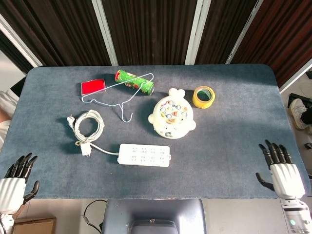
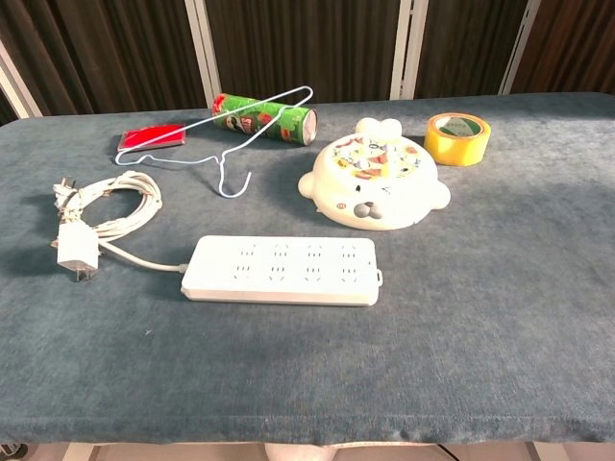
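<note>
The left hand (image 1: 12, 183) hangs at the near left corner of the grey-blue felt-covered table (image 1: 234, 122), just off its edge, fingers spread and holding nothing. It shows only in the head view. Nearest to it, up and toward the table's middle, lies the small white plug adapter (image 1: 86, 149) on the felt, apart from the hand. From the adapter a white cable runs on to the long white plastic power strip (image 1: 144, 155), which lies flat further to the right. Just beyond the adapter sits the loosely coiled white power cord (image 1: 88, 124) with its plug end pointing to the far left.

The right hand (image 1: 283, 170) hovers at the near right edge of the table, fingers spread and pointing away from the robot, empty. It too shows only in the head view. The things closest to it are well apart from it, toward the far left of the hand: the round cream plastic toy with a colourful face (image 1: 172, 117), and behind that the roll of yellow tape (image 1: 204, 97).

Furthest from both hands, along the far side, lie the pale blue wire coat hanger (image 1: 118, 94), resting partly across the green printed crisp tube (image 1: 134, 82), and the flat red packet (image 1: 93, 87) beside them.
</note>
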